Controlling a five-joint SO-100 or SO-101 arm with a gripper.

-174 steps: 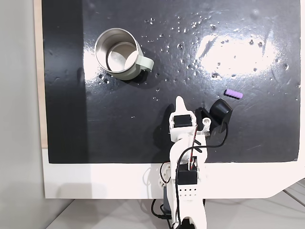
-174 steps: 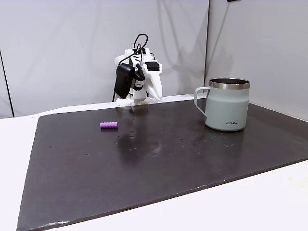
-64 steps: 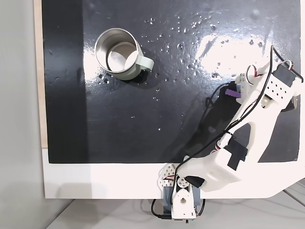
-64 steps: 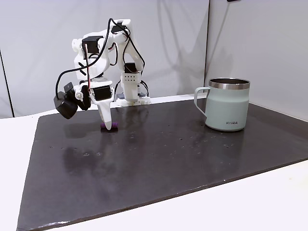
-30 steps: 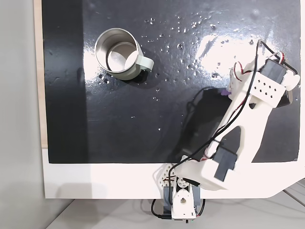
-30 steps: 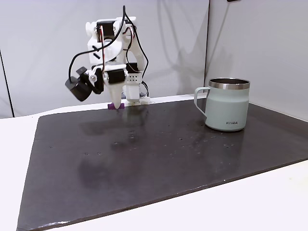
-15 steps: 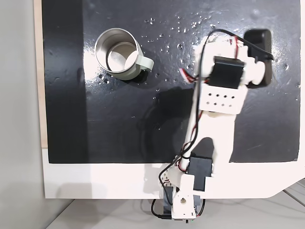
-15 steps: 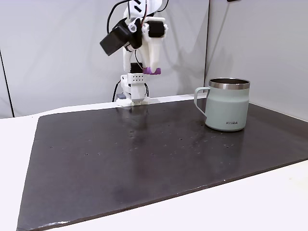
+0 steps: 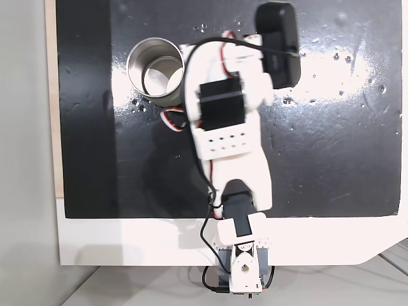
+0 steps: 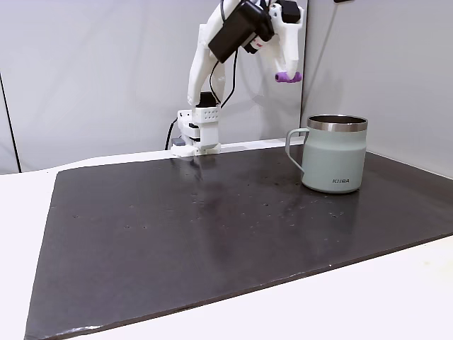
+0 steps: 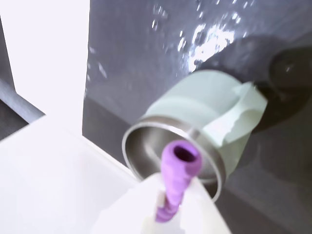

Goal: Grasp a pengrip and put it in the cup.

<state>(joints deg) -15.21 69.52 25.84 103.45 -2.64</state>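
A: Plenty of open room around the cup [image 10: 333,163] in a fixed view — bare dark mat [image 10: 212,234] in front and to its left, white counter [image 10: 396,297] edge beyond the mat's near border.

B: Same from above: cup [image 9: 150,70] near the mat's [image 9: 331,159] upper left, arm [image 9: 226,127] crossing its right side, handle hidden beneath. White counter [image 9: 127,242] strip along the bottom, pale wooden edge [image 9: 50,95] on the left.

A: Claw [image 10: 287,71] high above the counter, up and left of the cup's rim, clamped on the pengrip [image 10: 288,76].

B: Pengrip lying level there, long axis roughly left to right, well clear of the steel rim.

A: In the wrist view, pengrip [image 11: 176,178] end-on, open hollow end toward the cup [image 11: 195,131], ribbed length running back between the white fingers [image 11: 146,209]. Steel mouth just behind it, pale green handle on the right.

B: Mat glossy, speckled with bright droplets or specks and a broad glare patch [image 9: 319,64] at upper right. Plain grey wall panels [image 10: 92,71] behind.
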